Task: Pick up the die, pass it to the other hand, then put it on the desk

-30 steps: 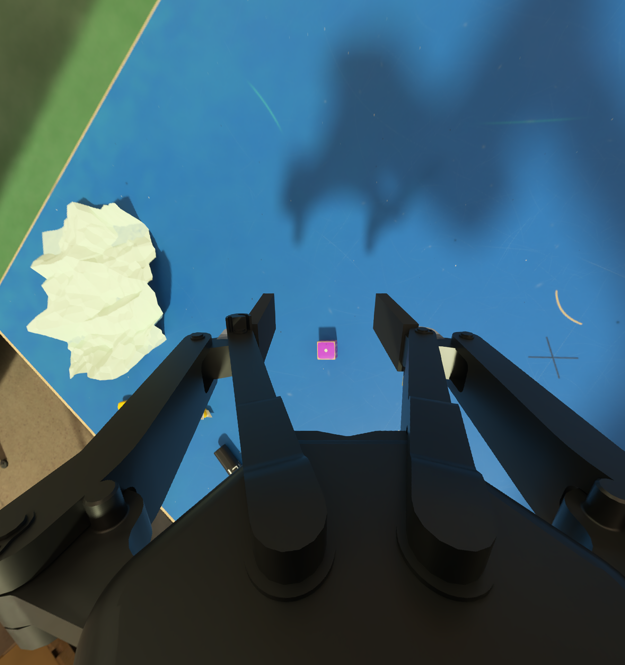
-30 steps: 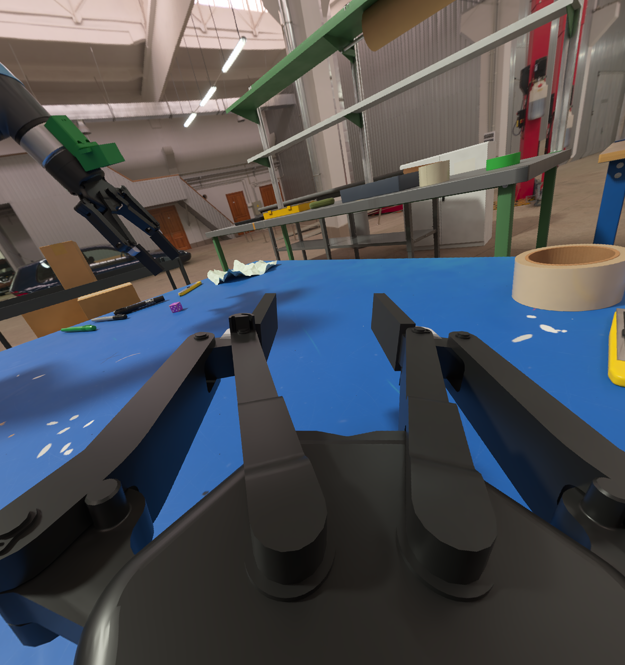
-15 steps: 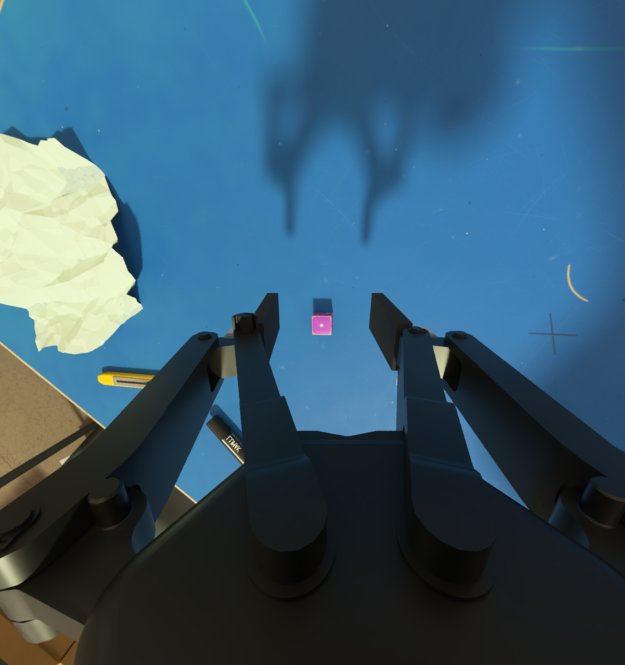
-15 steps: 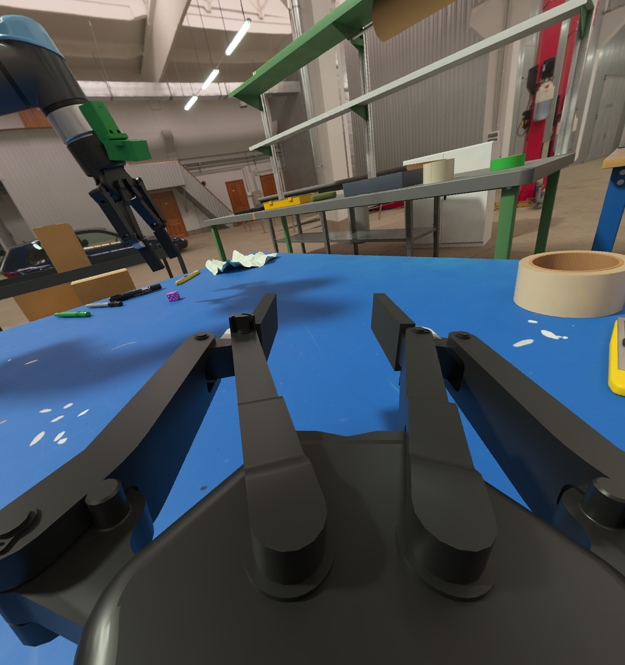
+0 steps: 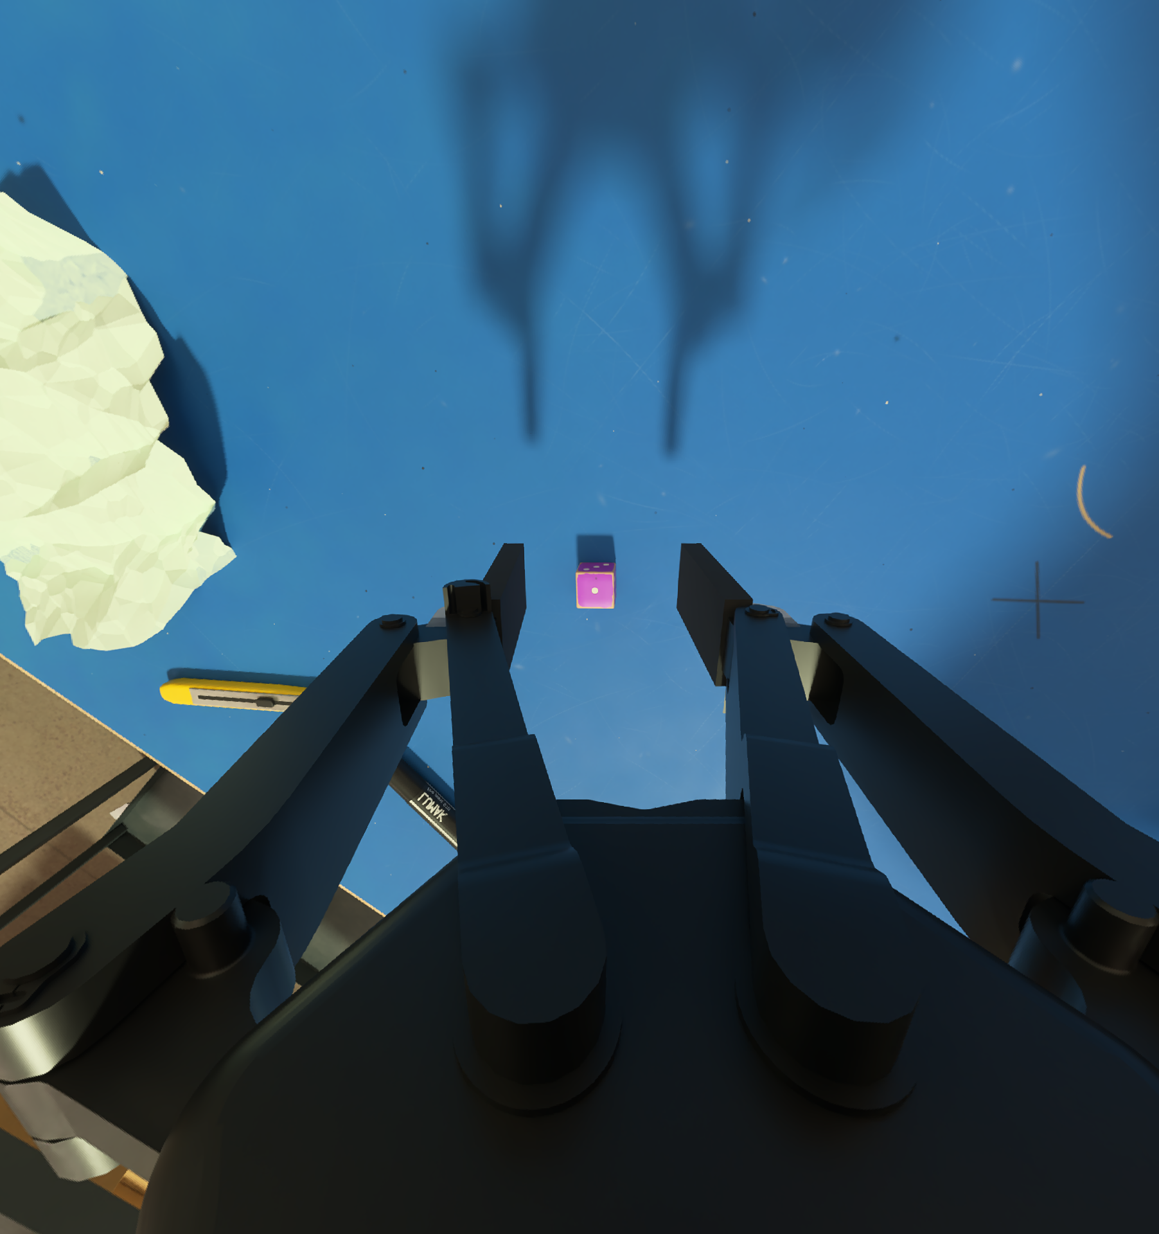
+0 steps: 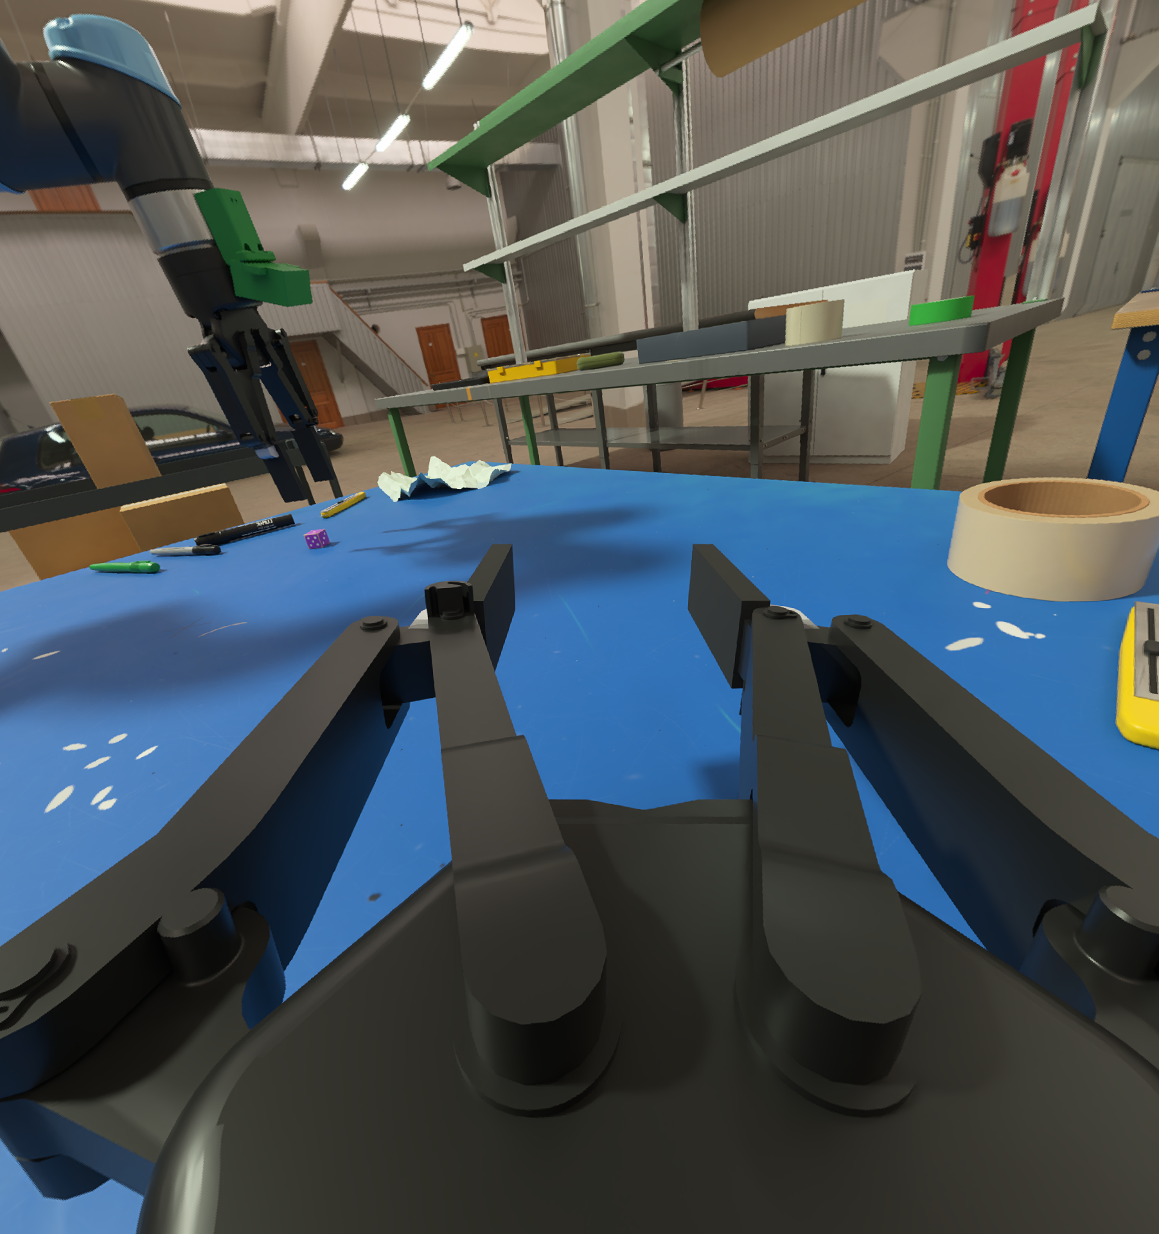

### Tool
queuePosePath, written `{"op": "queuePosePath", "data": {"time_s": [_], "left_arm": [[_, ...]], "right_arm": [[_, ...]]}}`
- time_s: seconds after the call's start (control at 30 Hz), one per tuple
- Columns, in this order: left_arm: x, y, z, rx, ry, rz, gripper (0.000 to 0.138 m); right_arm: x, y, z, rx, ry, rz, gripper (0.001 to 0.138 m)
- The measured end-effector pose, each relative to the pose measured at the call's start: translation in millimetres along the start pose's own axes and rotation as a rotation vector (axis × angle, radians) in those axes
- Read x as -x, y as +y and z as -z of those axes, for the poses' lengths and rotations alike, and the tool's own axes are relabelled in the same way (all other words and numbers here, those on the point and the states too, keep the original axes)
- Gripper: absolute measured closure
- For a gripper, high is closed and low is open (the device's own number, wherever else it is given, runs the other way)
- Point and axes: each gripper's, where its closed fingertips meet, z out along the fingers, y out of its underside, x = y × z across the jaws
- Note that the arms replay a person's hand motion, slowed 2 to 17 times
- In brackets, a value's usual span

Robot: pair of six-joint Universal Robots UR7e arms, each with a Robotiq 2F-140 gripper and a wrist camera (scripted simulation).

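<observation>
Nothing is done yet — the die sits on the blue surface between the left gripper's spread, empty jaws, while the right gripper waits released — pickup, handover and placing all remain.

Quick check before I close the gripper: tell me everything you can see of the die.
The die is a small magenta-purple cube with pale dots and light edges. It sits flat on the blue desk, casting a short shadow, with one dot facing the left wrist camera. It lies between the open left gripper fingers' lines, untouched. From the right wrist view it rests near a black marker.
</observation>
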Motion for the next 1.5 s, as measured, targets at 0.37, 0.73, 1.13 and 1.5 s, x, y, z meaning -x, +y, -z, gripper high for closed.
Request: {"op": "queuePosePath", "data": {"time_s": [0.37,0.73,1.13,1.5], "left_arm": [[-1.9,3.4,-11.0,0.066,0.021,-0.024,0.079],[-3.4,10.9,-21.8,0.142,0.035,-0.045,0.080],[-3.8,17.8,-32.1,0.202,0.051,-0.046,0.081],[-0.2,21.2,-40.0,0.229,0.050,-0.032,0.084]], "right_arm": [[0.5,-0.7,1.9,-0.006,-0.005,-0.003,0.069],[0.1,-1.0,4.1,-0.010,-0.009,-0.010,0.069],[0.2,-2.3,5.5,-0.016,-0.016,-0.017,0.064],[1.5,-4.5,6.1,-0.025,-0.019,-0.013,0.056]]}}
